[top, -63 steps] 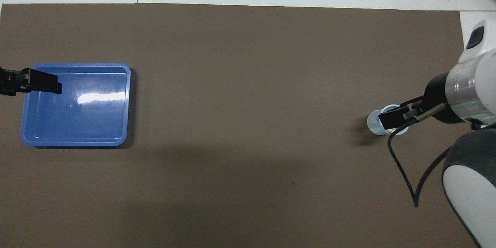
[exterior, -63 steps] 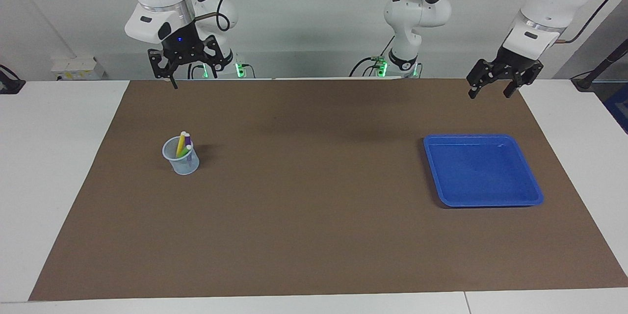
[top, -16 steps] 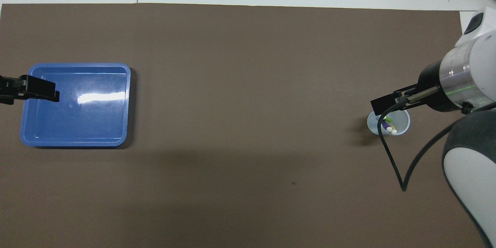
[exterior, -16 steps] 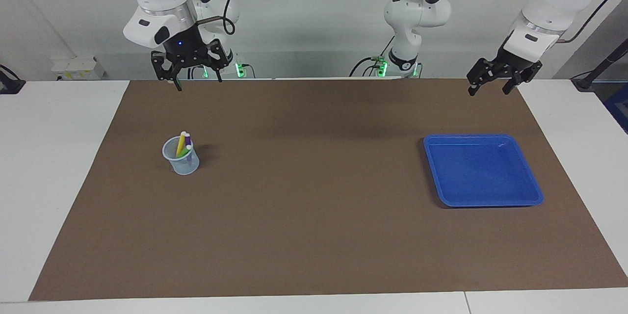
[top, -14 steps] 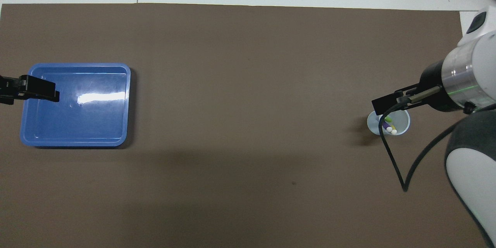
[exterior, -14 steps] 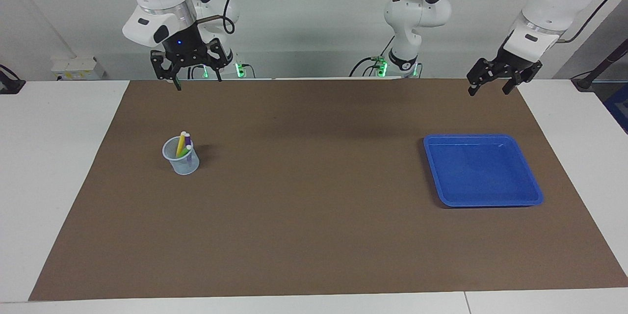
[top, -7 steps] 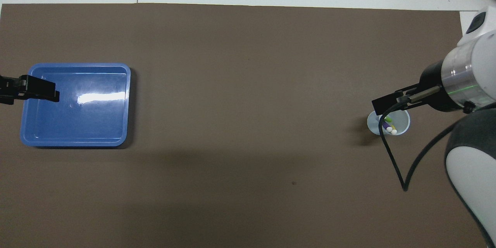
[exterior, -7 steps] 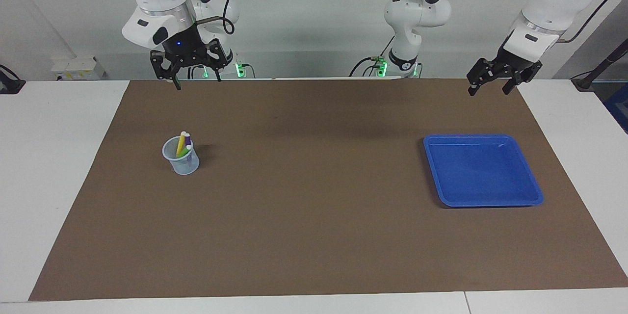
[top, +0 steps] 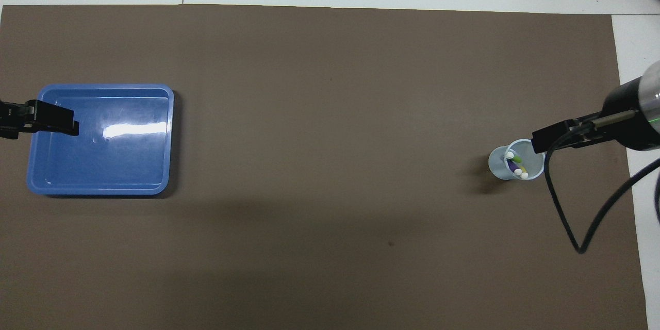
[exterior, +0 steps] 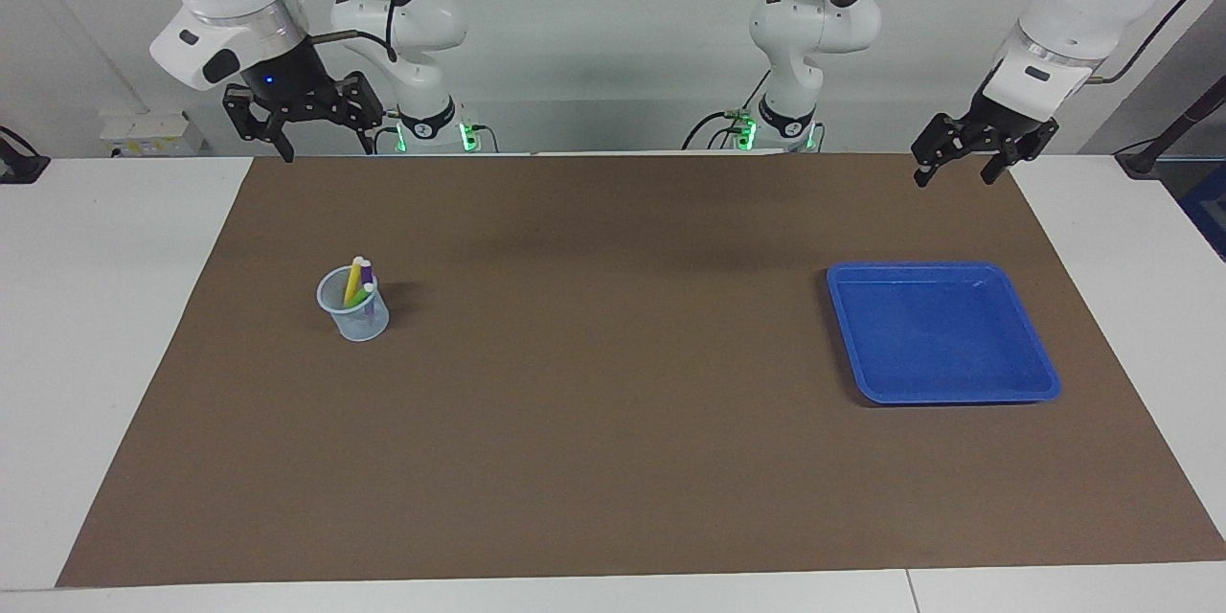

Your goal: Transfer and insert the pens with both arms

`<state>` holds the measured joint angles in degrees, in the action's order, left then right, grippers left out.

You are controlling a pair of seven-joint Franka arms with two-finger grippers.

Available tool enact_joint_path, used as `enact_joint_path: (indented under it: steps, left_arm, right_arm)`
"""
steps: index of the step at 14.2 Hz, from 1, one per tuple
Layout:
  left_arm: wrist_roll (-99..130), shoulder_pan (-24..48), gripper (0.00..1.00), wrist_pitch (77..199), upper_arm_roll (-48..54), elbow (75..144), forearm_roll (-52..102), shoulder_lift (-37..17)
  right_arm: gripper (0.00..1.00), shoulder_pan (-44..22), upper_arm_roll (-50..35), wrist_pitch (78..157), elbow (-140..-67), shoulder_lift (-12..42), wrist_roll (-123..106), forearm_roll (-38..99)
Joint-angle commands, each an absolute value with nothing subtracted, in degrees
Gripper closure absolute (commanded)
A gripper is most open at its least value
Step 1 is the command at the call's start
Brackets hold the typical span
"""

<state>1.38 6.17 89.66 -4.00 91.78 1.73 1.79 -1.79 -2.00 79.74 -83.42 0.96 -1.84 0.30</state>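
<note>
A white worktop [exterior: 115, 326] carries a large brown mat [exterior: 613, 383]; on the mat stand a clear cup [exterior: 356, 314] toward the right arm's end and a blue tray [exterior: 1039, 374] toward the left arm's end

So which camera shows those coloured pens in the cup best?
The facing view: the pens lean in the clear cup, their yellow, purple and green barrels showing. The overhead view mostly shows their white ends.

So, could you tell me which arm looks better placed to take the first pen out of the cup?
The right: its gripper hangs open at the cup's end, where the pens stand. The left gripper waits, open, above the blue tray's end.
</note>
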Motion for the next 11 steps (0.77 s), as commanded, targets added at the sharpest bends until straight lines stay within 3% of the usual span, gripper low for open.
enact_joint_path:
  steps: [1,11]
  left_arm:
    - [1.85,5.80,0.00,88.33,-3.87,90.18,0.88,1.23]
    - [1.85,5.80,0.00,88.68,-3.96,90.26,0.88,1.32]
  right_arm:
    - [0.00,-1.67,-1.50,80.50,-85.51,1.58,-0.70,-0.53]
    - [0.00,-1.14,0.97,87.01,-88.24,2.20,-2.36,-0.53]
